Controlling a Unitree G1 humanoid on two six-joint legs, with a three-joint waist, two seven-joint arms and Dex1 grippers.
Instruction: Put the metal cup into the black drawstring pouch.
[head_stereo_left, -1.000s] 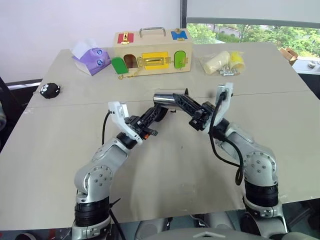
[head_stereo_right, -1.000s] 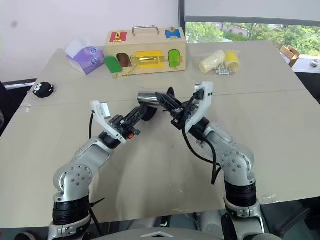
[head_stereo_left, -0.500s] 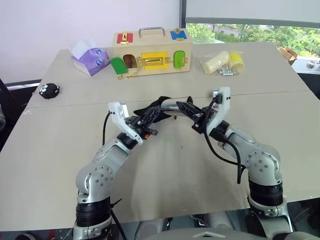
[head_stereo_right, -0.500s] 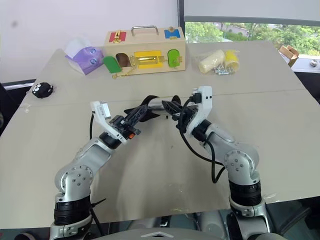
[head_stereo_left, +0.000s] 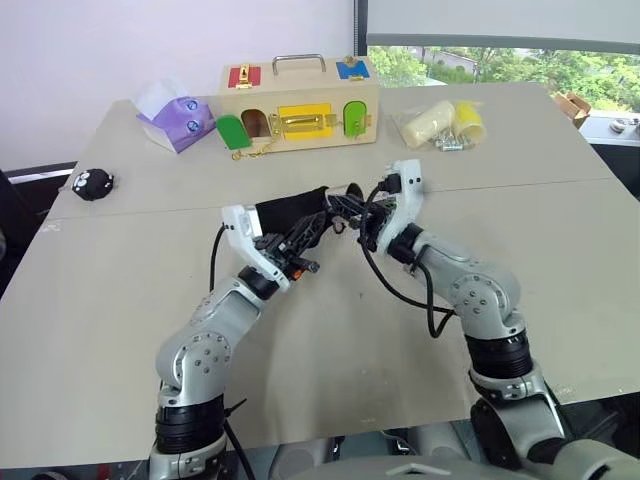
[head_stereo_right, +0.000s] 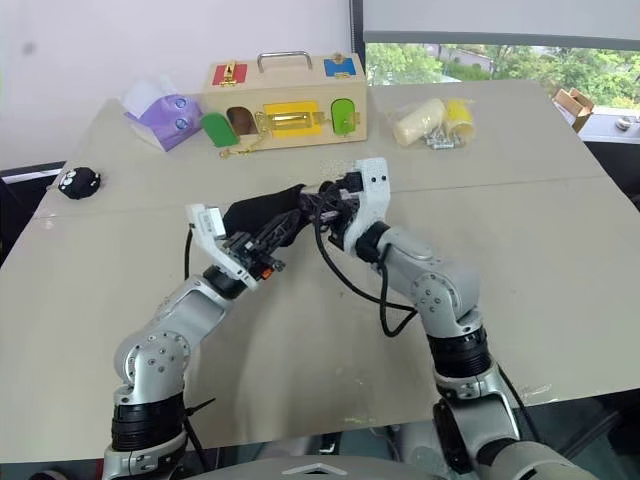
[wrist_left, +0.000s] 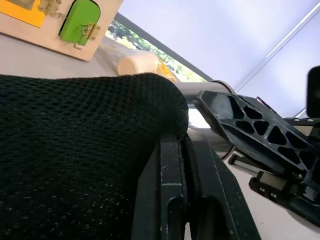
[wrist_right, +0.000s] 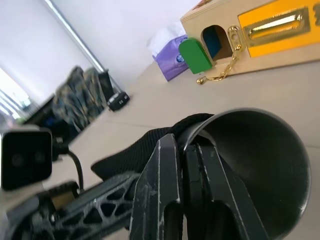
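The black drawstring pouch (head_stereo_left: 288, 211) hangs above the table's middle, and my left gripper (head_stereo_left: 320, 224) is shut on its edge. In the left wrist view the pouch's mesh fabric (wrist_left: 75, 165) wraps over that gripper's fingers (wrist_left: 172, 200). My right gripper (head_stereo_left: 346, 204) meets it from the right, shut on the rim of the metal cup (wrist_right: 260, 165). The cup lies on its side with its open mouth facing the right wrist camera. Black fabric (wrist_right: 140, 150) surrounds the cup's far end, so most of the cup is hidden inside the pouch. A sliver of steel (wrist_left: 200, 90) shows at the pouch's mouth.
A wooden latch box (head_stereo_left: 300, 100) stands at the back of the table, with a purple tissue box (head_stereo_left: 178, 118) to its left. A small black toy (head_stereo_left: 92, 182) lies near the left edge. A clear bag with a yellow cylinder (head_stereo_left: 445, 122) sits at the back right.
My right gripper has carried the cup leftward and slightly down into the pouch's mouth; the cup was in plain sight before and is now mostly covered. The left gripper has held still.
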